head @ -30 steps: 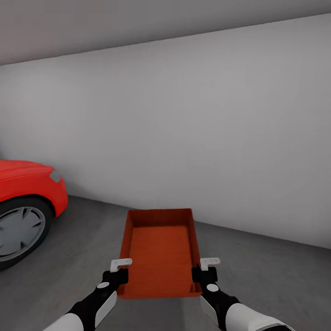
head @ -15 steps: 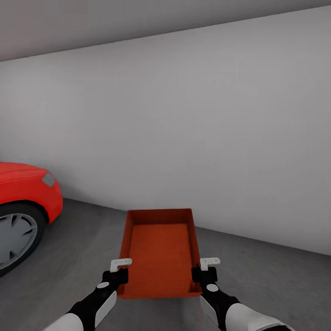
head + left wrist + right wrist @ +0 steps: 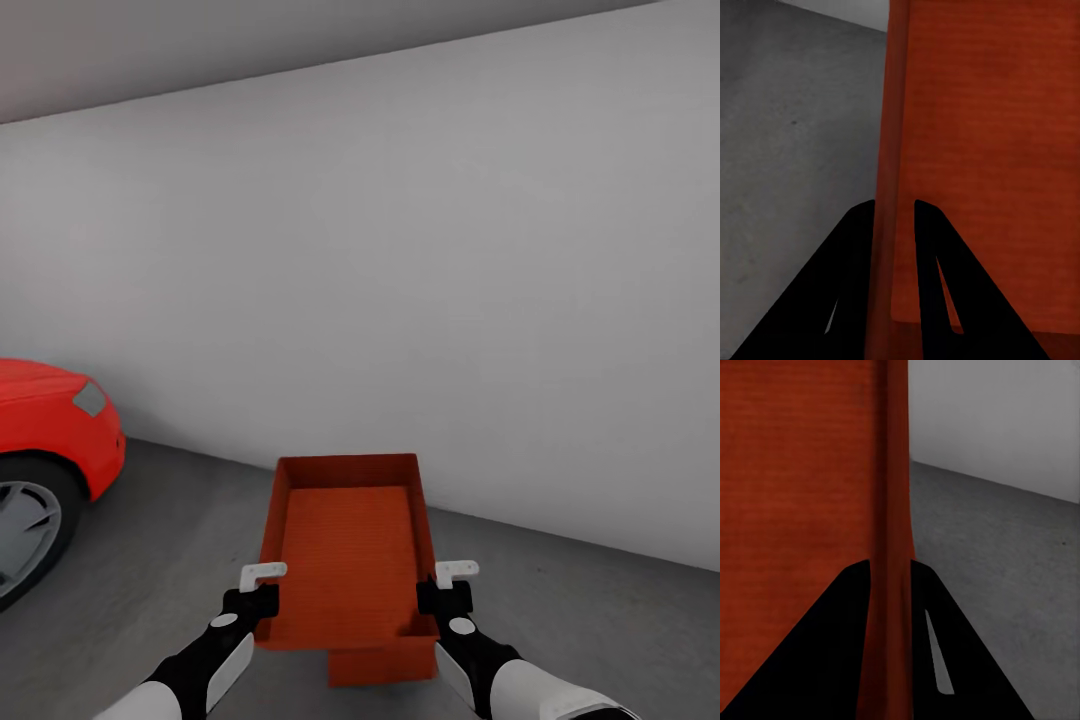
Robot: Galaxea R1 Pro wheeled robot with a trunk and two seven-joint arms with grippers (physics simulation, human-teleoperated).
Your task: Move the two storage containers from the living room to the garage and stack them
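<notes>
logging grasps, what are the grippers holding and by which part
Both hold one storage container: left gripper pinches its left side wall, right gripper its right side wall, near the end closest to the robot.

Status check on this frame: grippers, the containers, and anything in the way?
Left gripper and right gripper each clamp a side wall of the held container. Second container peeks out below it on the floor. Red car off to the left, apart.
</notes>
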